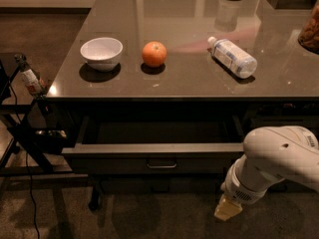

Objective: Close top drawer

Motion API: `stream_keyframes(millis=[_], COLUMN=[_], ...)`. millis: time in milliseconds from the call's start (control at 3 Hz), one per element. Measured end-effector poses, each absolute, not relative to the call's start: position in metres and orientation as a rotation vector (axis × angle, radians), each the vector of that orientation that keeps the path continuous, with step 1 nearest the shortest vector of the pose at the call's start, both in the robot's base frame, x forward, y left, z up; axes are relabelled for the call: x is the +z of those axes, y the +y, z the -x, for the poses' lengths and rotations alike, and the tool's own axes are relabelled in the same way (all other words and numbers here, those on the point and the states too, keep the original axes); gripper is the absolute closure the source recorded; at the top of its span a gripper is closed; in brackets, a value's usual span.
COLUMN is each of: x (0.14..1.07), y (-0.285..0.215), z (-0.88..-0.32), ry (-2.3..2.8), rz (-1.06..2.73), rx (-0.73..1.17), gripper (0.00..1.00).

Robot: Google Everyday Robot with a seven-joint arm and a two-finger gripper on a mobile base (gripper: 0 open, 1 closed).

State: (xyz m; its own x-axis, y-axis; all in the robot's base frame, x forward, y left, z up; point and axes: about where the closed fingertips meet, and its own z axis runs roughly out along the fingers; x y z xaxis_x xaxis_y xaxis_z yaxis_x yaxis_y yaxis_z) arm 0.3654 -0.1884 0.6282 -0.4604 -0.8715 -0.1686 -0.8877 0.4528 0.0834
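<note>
The top drawer (159, 151) stands pulled out from under the dark table (189, 83), its inside dark and empty-looking. Its flat front panel carries a small metal loop handle (161, 164) at the centre. My white arm (279, 158) comes in from the right, in front of the drawer's right end. The gripper (228, 209) hangs low at the arm's tip, below and to the right of the drawer front, apart from the handle.
On the tabletop sit a white bowl (101, 53), an orange (154, 54) and a plastic bottle (233, 57) lying on its side. A jar (310, 29) stands at the right edge. A black stand (25, 133) with cables is at the left.
</note>
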Motion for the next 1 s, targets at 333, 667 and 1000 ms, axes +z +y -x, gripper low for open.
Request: stream_keyframes(millis=[333, 667, 1000], x=[0.6282, 0.6282, 0.6283], y=[-0.1884, -0.1883, -0.1882], z=[-0.3654, -0.3656, -0.3668], ry=[2.59, 2.59, 2.588], rz=[1.574, 1.574, 1.574], rx=[0.243, 0.242, 0.24], gripper=[0.66, 0.89, 1.0])
